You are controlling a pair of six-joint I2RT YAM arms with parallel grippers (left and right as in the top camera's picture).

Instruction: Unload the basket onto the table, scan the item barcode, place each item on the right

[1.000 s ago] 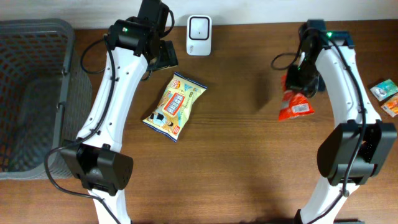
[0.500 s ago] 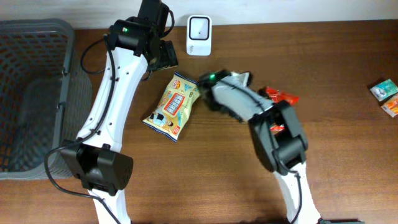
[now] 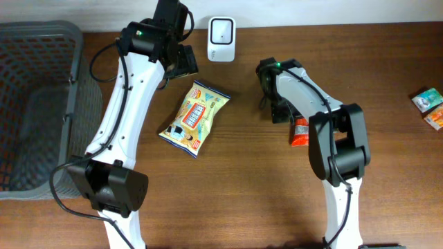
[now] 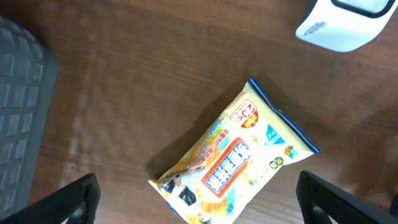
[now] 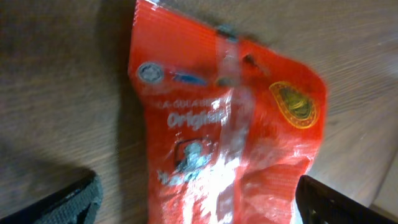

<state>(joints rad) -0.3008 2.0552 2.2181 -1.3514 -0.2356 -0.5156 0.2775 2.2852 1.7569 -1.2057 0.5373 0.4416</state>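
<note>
Both wide open, empty: left gripper (image 4: 196, 202); right gripper (image 5: 196, 190) over red packet (image 5: 224, 118).

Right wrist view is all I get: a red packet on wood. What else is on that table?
Observer: A yellow snack bag lies flat to the left of the red packet.
Operator: Is there a scanner anywhere?
Observer: A small white device, maybe the scanner, stands at the far edge.
Operator: And the other arm?
Observer: The left claw hangs open near that bag, holding nothing.
</note>
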